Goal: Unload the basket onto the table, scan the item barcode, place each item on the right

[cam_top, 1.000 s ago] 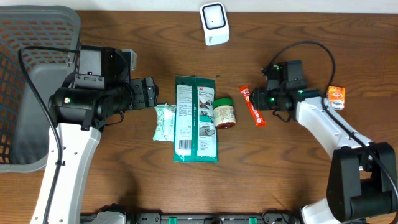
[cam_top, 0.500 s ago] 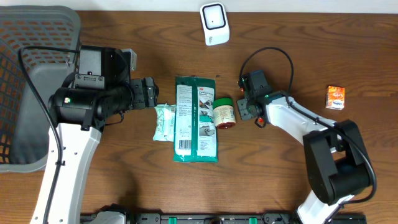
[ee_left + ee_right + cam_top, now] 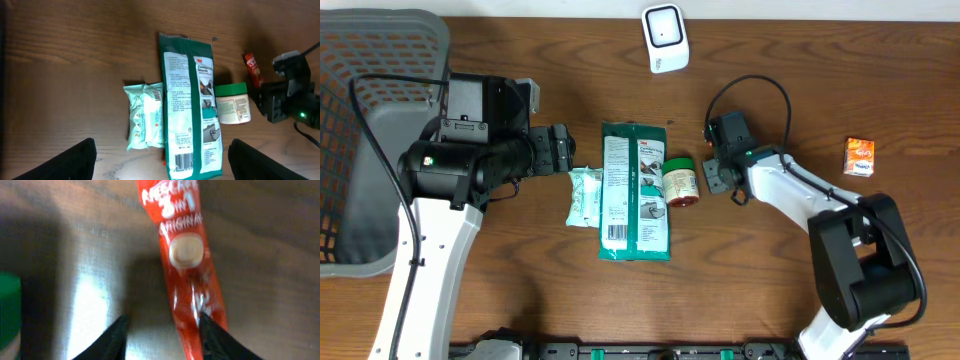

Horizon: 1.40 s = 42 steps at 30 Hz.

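Observation:
A red coffee sachet (image 3: 186, 265) lies on the wooden table, its lower end between the fingers of my right gripper (image 3: 162, 330). The right finger (image 3: 220, 340) rests against the sachet's edge. The left finger stands apart from it with bare wood between, so the jaws are open. From overhead the right gripper (image 3: 718, 170) covers the sachet, just right of the green-lidded jar (image 3: 681, 181). The white scanner (image 3: 665, 38) stands at the far edge. My left gripper (image 3: 162, 150) hangs open to the left of the green wipes packet (image 3: 192, 105), holding nothing.
A pale mint tissue pack (image 3: 584, 196) lies left of the green packet. A small orange box (image 3: 860, 156) sits at the far right. A grey basket (image 3: 360, 120) fills the left edge of the table.
My right arm has swung left from near the orange box to over the red sachet, and its jaws have narrowed. The left arm has not moved.

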Each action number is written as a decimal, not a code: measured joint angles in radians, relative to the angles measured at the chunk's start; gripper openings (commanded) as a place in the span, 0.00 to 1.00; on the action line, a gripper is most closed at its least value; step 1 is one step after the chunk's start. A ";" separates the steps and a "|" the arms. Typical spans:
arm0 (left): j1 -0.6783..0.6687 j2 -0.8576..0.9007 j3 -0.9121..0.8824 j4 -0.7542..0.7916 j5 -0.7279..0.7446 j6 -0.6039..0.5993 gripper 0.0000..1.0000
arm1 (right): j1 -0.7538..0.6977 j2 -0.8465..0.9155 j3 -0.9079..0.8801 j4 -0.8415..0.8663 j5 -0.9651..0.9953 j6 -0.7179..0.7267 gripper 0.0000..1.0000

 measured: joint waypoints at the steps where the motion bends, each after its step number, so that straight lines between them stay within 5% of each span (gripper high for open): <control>1: 0.000 0.000 0.000 0.000 0.000 0.000 0.84 | 0.000 -0.010 -0.005 -0.009 -0.001 -0.002 0.44; 16: 0.000 0.000 0.000 0.000 0.000 0.000 0.85 | 0.000 -0.016 -0.013 0.001 0.060 -0.060 0.47; 28: 0.000 0.000 0.000 0.000 0.000 0.000 0.85 | 0.002 0.021 0.006 0.008 0.064 -0.085 0.03; 35: 0.000 0.000 0.000 0.000 0.000 0.000 0.85 | -0.008 0.018 0.012 -0.011 0.036 -0.077 0.01; 42: 0.000 0.000 0.000 0.000 0.000 0.000 0.85 | -0.096 -0.068 -0.001 -0.085 -0.223 -0.042 0.01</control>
